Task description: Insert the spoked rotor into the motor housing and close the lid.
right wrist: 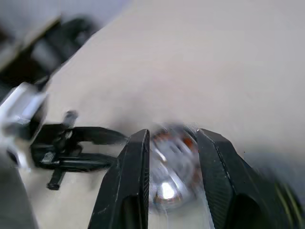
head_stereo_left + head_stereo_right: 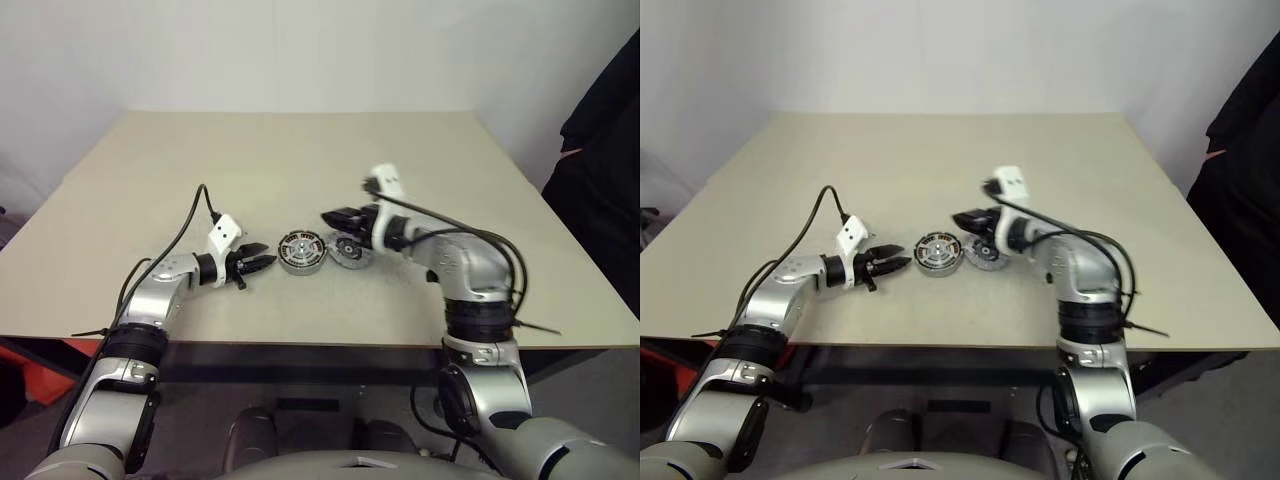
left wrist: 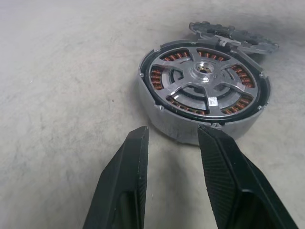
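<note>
Table scene with one motor housing at centre, the spoked rotor already seated over its copper windings. One lid lies at the housing's 3 o'clock, touching or just beside it, apparently tilted with one edge resting on the housing rim. Left end effector rests at the housing's 9 o'clock, fingers parted and empty. Right end effector hovers above the lid, fingers parted, holding nothing. Risks, as a judgement: a grasp on the lid's thin notched rim may slip; lowered off-centre, the lid could catch on the rotor hub and sit crooked; the unheld housing may slide when pushed.
</note>
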`<control>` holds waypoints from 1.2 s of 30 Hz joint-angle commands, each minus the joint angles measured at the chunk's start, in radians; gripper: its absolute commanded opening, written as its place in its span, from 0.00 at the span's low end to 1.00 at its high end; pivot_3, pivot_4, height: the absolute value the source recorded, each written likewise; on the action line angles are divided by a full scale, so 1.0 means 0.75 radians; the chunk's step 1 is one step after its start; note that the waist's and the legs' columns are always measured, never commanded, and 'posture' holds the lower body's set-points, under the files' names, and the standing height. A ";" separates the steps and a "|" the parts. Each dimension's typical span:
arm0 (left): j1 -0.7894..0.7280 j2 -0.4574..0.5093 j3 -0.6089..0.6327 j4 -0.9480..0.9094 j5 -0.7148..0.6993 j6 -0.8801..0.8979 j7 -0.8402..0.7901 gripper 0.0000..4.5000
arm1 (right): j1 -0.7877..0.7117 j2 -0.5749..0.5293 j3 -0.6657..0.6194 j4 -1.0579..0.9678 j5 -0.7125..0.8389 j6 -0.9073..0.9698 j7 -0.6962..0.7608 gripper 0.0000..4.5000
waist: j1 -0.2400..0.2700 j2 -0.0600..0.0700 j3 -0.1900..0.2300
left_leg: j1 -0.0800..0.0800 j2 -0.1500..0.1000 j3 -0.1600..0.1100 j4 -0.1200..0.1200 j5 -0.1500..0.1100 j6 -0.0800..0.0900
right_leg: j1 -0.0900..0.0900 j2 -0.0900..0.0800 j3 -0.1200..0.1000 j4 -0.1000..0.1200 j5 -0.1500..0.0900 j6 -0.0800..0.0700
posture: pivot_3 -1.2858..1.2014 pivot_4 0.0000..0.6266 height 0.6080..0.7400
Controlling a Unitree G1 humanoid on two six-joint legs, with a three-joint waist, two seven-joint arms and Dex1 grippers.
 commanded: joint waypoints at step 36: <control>-0.055 0.030 -0.029 0.034 0.026 -0.042 -0.033 0.39 | -0.015 0.334 -0.516 0.384 0.405 0.139 -0.481 1.00 | -0.005 0.002 -0.001 | 0.029 -0.001 0.001 -0.028 0.010 -0.017 | 0.001 0.000 0.001 0.001 -0.006 0.011 | 0.52 0.00 1.00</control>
